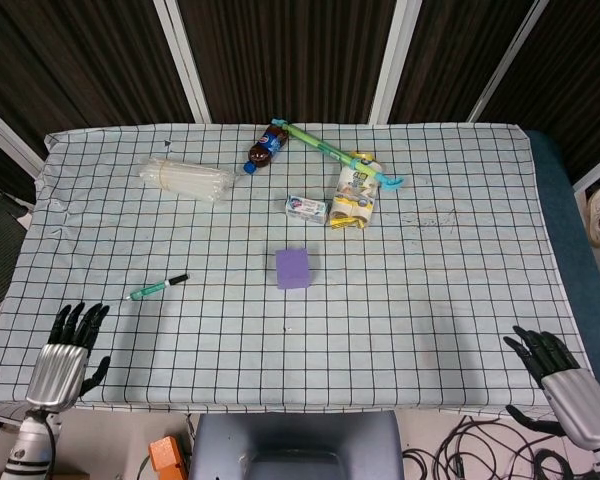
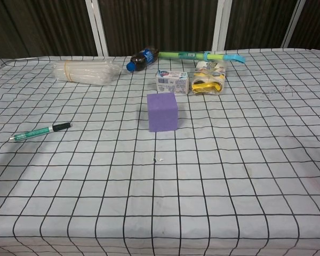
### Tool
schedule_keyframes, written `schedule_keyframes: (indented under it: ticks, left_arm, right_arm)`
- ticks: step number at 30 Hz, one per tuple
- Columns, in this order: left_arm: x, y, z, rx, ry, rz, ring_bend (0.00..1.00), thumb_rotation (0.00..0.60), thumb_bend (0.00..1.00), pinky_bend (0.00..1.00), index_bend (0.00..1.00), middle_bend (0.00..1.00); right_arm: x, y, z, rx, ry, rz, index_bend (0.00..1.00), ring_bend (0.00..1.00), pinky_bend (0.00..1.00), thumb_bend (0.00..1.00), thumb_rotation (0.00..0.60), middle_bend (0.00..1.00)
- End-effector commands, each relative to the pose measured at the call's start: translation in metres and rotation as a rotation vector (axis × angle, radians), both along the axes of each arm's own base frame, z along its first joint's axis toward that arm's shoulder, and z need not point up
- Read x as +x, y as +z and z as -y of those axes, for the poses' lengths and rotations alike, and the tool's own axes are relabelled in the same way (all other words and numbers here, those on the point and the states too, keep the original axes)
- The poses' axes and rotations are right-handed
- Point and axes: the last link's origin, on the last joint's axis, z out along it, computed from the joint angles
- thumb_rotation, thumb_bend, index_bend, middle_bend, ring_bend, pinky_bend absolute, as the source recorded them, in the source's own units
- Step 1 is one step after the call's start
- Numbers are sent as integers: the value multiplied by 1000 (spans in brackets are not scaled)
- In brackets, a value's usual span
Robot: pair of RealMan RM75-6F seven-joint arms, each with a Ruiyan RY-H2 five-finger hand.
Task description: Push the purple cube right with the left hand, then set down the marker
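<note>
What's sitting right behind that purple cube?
Behind the purple cube, farther back, stand a small white box and a yellow-banded pack, apart from the cube. The cloth strip directly behind the cube's base is hidden in the chest view.

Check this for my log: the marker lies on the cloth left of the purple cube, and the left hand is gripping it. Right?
Not quite. The marker does lie on the cloth left of the purple cube, but the left hand is not gripping it: the head view shows that hand apart from it near the table's front edge, fingers spread and holding nothing.
</note>
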Motion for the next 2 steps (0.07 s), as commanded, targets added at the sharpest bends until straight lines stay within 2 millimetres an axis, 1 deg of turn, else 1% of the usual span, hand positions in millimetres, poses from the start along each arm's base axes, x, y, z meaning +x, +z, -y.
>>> schedule_keyframes:
  ticks: [1, 2]
  left_arm:
    - [5, 6, 8, -75, -18, 17, 0, 600, 358, 0, 0, 66]
    - [5, 7, 8, -69, -26, 14, 0, 600, 358, 0, 0, 66]
  right_arm:
    - [1, -6, 1, 7, -1, -15, 0, 0, 47, 365, 600, 0]
    - [2, -6, 1, 6, -3, -17, 0, 0, 47, 364, 600, 0]
